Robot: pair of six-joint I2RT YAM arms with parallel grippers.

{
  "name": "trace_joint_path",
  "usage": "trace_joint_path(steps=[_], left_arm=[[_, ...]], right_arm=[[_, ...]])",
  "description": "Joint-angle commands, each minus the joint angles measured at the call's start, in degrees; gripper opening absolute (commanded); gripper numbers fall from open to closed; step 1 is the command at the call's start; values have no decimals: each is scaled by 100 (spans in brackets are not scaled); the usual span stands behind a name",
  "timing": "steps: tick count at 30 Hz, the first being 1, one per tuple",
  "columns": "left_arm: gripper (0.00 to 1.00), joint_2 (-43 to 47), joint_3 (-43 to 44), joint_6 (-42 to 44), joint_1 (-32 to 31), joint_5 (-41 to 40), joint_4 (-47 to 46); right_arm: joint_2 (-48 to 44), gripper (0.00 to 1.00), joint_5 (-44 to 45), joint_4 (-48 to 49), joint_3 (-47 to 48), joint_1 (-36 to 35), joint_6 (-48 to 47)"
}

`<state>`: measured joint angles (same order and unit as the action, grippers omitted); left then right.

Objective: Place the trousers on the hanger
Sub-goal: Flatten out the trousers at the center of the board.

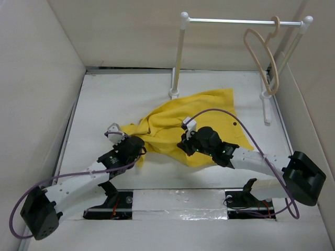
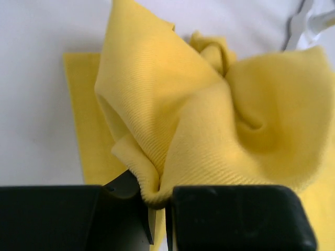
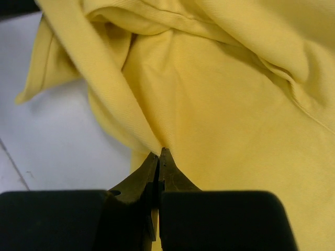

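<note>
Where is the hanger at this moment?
In the top external view the hanger hangs by its hook from the right end of the rack bar, at the far right, apart from the trousers on the table.

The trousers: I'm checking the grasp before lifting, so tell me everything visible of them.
The trousers are plain bright yellow, soft ribbed-weave cloth, lying crumpled on the white table by the rack. The left gripper pinches a bunched fold at their left end; the right gripper is shut on a fold near their front edge.
</note>
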<state>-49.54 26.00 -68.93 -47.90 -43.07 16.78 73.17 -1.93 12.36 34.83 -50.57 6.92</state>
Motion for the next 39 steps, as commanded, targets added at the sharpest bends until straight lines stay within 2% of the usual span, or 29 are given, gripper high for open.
trace_joint_path(steps=[1, 3, 5, 7, 10, 11, 12, 13, 14, 16, 17, 18, 20, 21, 23, 24, 25, 26, 27, 28, 29, 31, 33, 34, 35, 36, 37, 38, 39], left_arm=[[0, 619, 467, 1809, 815, -20, -841], [0, 858, 783, 2529, 1684, 245, -1105], [0, 692, 1168, 2708, 2587, 780, -1115], [0, 473, 1363, 2718, 3065, 1533, -1351], [0, -263, 1706, 2726, 4014, 2466, -1914], [0, -502, 2081, 2735, 4478, 2844, -1863], [0, -739, 2328, 2779, 4691, 2848, -1827], [0, -1263, 2618, 3023, 4815, 3187, -1775], [0, -1556, 3256, 3104, 4877, 3147, -1678], [0, -2388, 3901, 3384, 4939, 2989, -1300], [0, -2690, 4583, 3612, 4939, 2902, -1152], [0, -2945, 4903, 3727, 4939, 2875, -907], [0, -3675, 5709, 4113, 4852, 3163, -826], [2, -3894, 5941, 4211, 4747, 3208, -625], [17, -4430, 6363, 4317, 4432, 3112, -465], [36, -4537, 6382, 4283, 4377, 3103, -412], [42, -4608, 6348, 4204, 4325, 3103, -429], [47, -4591, 6069, 4116, 4324, 3094, -490], [52, -4513, 5849, 3993, 4272, 3094, -839], [53, -4408, 5594, 3923, 4271, 3068, -990], [53, -4172, 5209, 3826, 4271, 2981, -1105], [53, -3933, 4925, 3598, 4271, 2673, -1238], [53, -3459, 4372, 3509, 4176, 2646, -1578], [53, -3101, 4161, 3474, 4062, 2663, -1677], [53, -2932, 3767, 3465, 3904, 2629, -1878], [52, -2791, 3589, 3465, 3693, 2567, -2054], [51, -2650, 3405, 3465, 3169, 2384, -2134], [51, -2440, 3064, 3421, 2894, 2304, -2187], [48, -2351, 2878, 3369, 2604, 2233, -2353]], right_arm=[[-250, 0, 70, 91, -2, -225, 20], [-224, 0, 79, 82, 6, -331, 20], [-145, 0, 53, 126, -2, -576, 29], [39, 0, 44, 196, 6, -770, 29], [267, 0, 96, 179, 85, -1174, -6], [277, 0, 166, 127, 120, -1366, -32], [295, 0, 167, 74, 138, -1446, -41], [277, 0, 167, 39, 147, -1543, -50], [234, 0, 367, 30, 138, -1631, -50], [198, 0, 361, 30, 86, -1807, -68], [189, 0, 308, 30, 77, -1860, -68], [189, 0, 316, -14, 77, -1930, -68], [189, 0, 474, -93, 68, -2045, -7], [154, 0, 536, -102, 50, -2141, 29], [128, 0, 519, -85, -11, -2142, 73], [128, 4, 493, -111, -20, -2142, 73], [110, 9, 484, -146, 15, -2142, 55], [84, 23, 518, -172, 33, -2142, 3], [49, 32, 571, -303, 76, -2142, -6], [-64, 40, 641, -391, 120, -2142, -32], [-144, 55, 772, -462, 190, -2142, -85], [-328, 65, 826, -699, 270, -1975, -146], [-618, 68, 791, -787, 323, -1556, -226], [-706, 68, 800, -788, 323, -1327, -217], [-846, 58, 826, -770, 305, -1072, -148], [-900, 45, 791, -718, 279, -443, -112], [-927, 27, 687, -717, 296, -89, -86], [-944, 0, 520, -726, 322, 254, -42], [-927, 0, 501, -726, 366, 588, -7]])
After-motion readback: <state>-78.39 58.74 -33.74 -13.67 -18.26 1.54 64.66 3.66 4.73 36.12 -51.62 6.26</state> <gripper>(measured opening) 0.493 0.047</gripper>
